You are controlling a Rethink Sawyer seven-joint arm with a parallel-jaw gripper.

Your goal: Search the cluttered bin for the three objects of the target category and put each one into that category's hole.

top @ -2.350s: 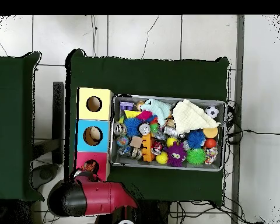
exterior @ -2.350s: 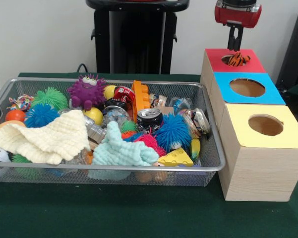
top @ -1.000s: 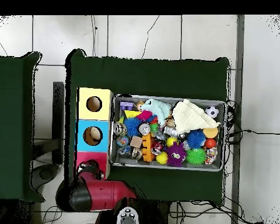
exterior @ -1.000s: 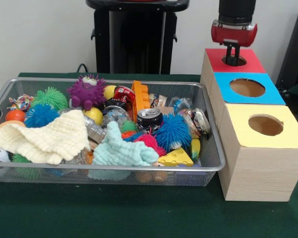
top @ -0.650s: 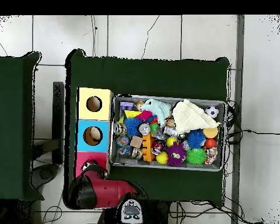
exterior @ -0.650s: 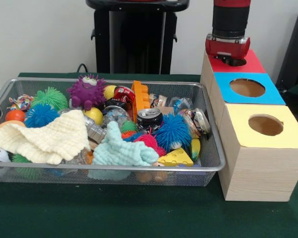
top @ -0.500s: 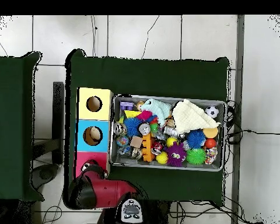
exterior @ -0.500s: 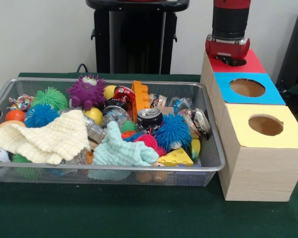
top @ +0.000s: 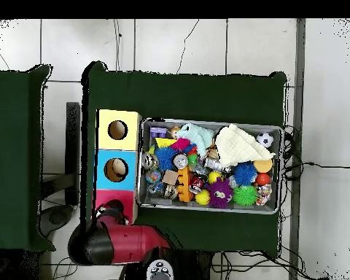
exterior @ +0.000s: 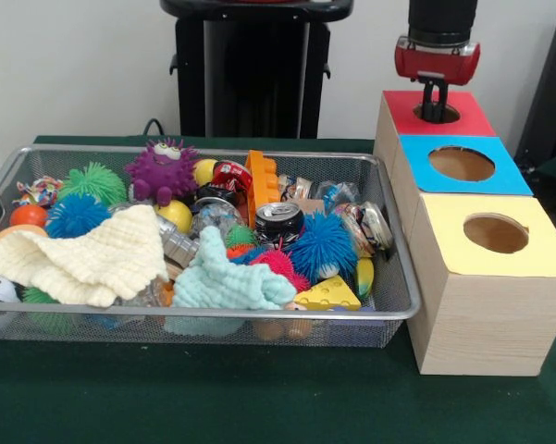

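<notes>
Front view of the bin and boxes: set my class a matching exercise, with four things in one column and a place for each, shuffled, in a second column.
Things:
1. tool
2. purple furry monster toy
3. cheese wedge toy
4. cream knitted cloth

Places:
A. by the near rim of the wire mesh bin, towards its right end
B. over the hole in the red-topped box
C. draped over the left part of the bin's contents
D. near the bin's far side, beside a green spiky ball

Pairs: 1-B, 2-D, 3-A, 4-C
</notes>
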